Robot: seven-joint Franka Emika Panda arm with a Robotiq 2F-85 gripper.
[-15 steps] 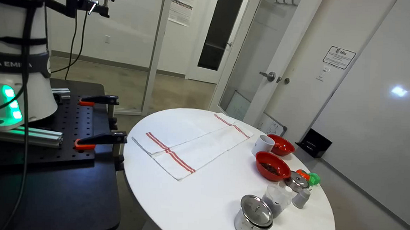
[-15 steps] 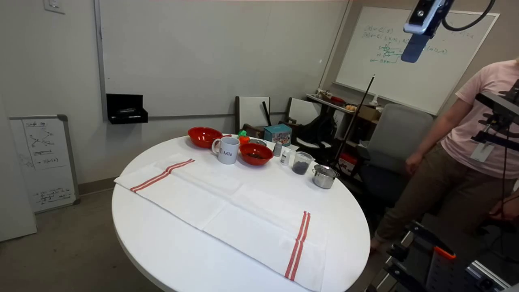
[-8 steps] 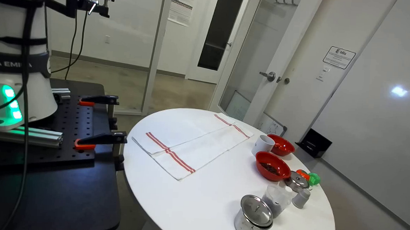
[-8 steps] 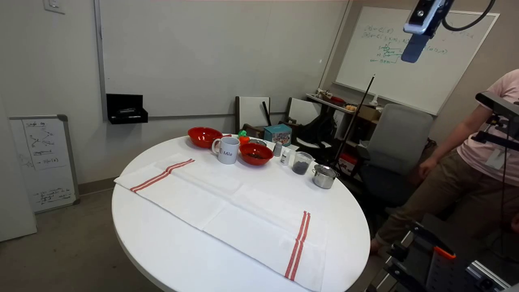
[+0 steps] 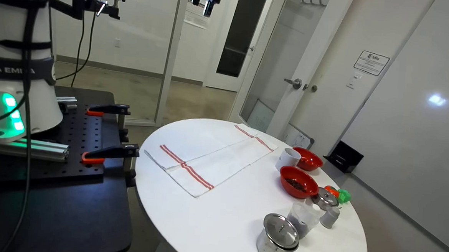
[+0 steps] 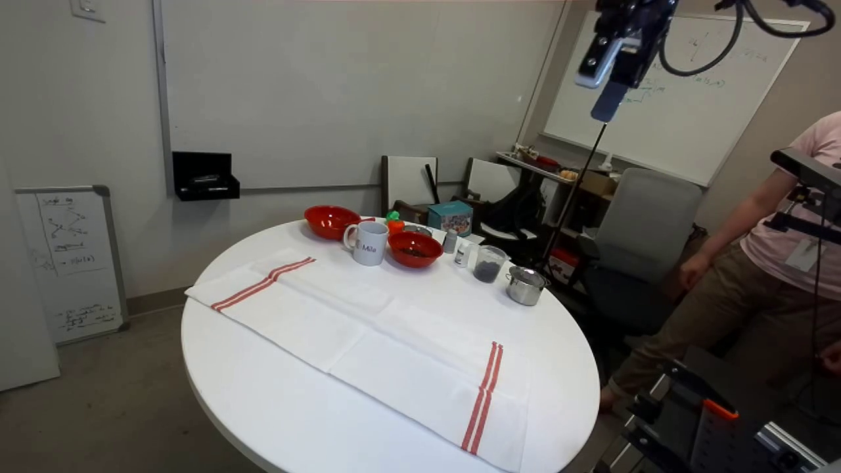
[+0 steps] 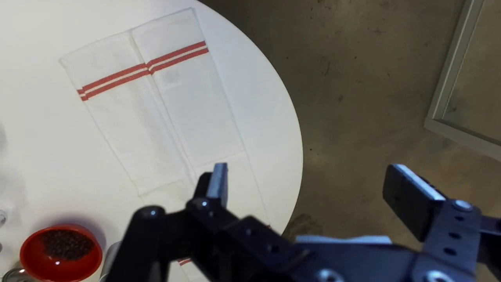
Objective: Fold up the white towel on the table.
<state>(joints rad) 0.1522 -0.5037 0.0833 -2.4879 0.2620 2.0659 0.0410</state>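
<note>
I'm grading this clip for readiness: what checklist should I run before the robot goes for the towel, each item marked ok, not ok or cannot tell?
Gripper open and holding nothing: ok.
Towel lying flat on the table: ok, though creases show.
Mug standing apart from the towel: ok, a gap shows between them.
Gripper down at the towel: not ok, it hangs high above the table.
Person out of reach: cannot tell; they stand at the side of an exterior view.

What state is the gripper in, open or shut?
Open and holding nothing: in the wrist view, the gripper has its fingers wide apart, table and floor showing between them.
</note>
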